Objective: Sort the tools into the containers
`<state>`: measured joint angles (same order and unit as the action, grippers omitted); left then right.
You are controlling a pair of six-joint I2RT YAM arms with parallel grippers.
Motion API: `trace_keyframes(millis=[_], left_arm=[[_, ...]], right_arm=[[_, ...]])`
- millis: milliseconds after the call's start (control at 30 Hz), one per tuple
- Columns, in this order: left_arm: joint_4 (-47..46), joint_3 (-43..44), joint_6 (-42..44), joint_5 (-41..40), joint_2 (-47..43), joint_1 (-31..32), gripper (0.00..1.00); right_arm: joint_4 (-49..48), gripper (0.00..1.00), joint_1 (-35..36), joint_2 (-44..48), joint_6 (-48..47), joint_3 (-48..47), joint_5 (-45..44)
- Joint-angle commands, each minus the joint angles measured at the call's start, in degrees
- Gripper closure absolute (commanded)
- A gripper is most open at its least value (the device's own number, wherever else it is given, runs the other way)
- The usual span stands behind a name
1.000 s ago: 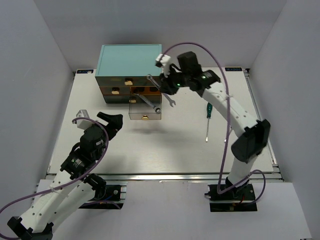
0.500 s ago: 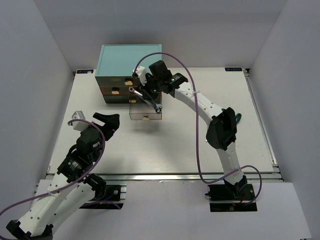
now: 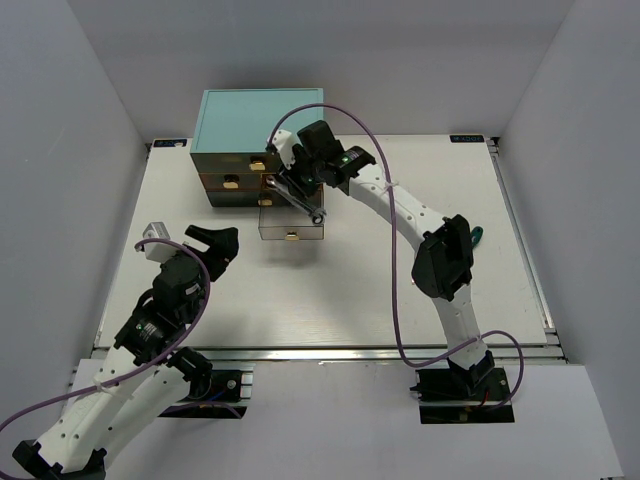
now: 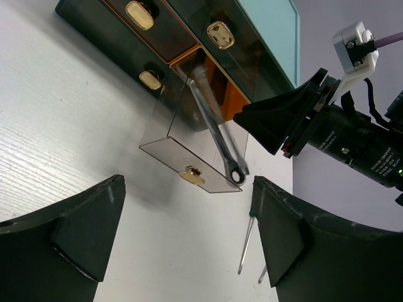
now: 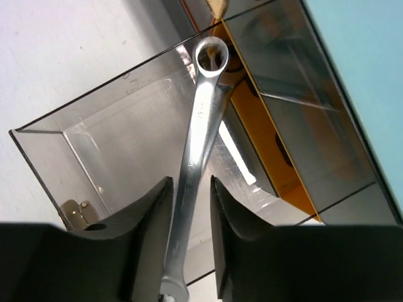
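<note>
The teal-topped cabinet point(image 3: 260, 118) has its middle right drawer point(image 3: 290, 228) pulled out, a clear brownish tray with a gold knob point(image 4: 191, 176). A silver wrench point(image 3: 297, 200) slants across it. One ring end is at the drawer's front rim and the other is up by the orange drawer point(image 4: 217, 94). My right gripper point(image 3: 290, 185) is over the drawer, its fingers a little apart. In the right wrist view the wrench point(image 5: 198, 135) touches the left finger point(image 5: 148, 233), with a gap to the right one. My left gripper point(image 4: 189, 251) is open and empty. A green-handled screwdriver point(image 4: 245, 242) lies on the table.
Closed drawers with gold knobs point(image 3: 231, 182) sit left of the open one. A second thin shaft point(image 4: 263, 275) lies beside the screwdriver. A green handle point(image 3: 476, 236) shows just behind my right arm's elbow. White walls surround the white table point(image 3: 360, 290).
My right arm swung left, carrying the wrench from beside the cabinet to over the open drawer. In the last half second it barely moved. The left arm stayed put.
</note>
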<state>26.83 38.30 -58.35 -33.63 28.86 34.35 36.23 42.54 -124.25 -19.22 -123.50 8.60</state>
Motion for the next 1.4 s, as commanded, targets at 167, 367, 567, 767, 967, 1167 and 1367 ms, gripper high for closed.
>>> trace_keyframes(millis=[167,367,567,767,967,1167,1367], left_arm=[[1.21,1.51,0.16,-0.74,-0.21,0.19,0.09],[1.21,1.60,0.08,-0.74,-0.12,0.19,0.09],[-0.02,1.25,0.69,0.57,0.58,0.19,0.11],[0.24,0.11,-10.10,5.31,8.91,0.19,1.00],[-6.96,-0.16,-22.67,13.84,25.17,0.19,1.00],[-14.77,2.39,-34.19,16.66,40.89,0.19,1.00],[-22.34,9.85,-37.28,15.97,52.86,0.19,1.00]], right_arm=[[-1.60,0.56,-0.09,1.11,-0.20,-0.69,0.63],[-1.60,0.59,-0.35,4.97,-0.11,1.51,1.24],[0.50,0.72,-4.82,12.17,-4.84,8.00,18.33],[2.79,0.98,-9.94,24.13,-24.70,23.55,44.22],[1.04,0.97,-10.90,31.95,-26.39,34.71,37.46],[-8.27,0.97,-14.50,38.46,-17.80,44.56,34.82],[-10.91,0.98,-18.10,43.55,-15.32,49.05,34.29]])
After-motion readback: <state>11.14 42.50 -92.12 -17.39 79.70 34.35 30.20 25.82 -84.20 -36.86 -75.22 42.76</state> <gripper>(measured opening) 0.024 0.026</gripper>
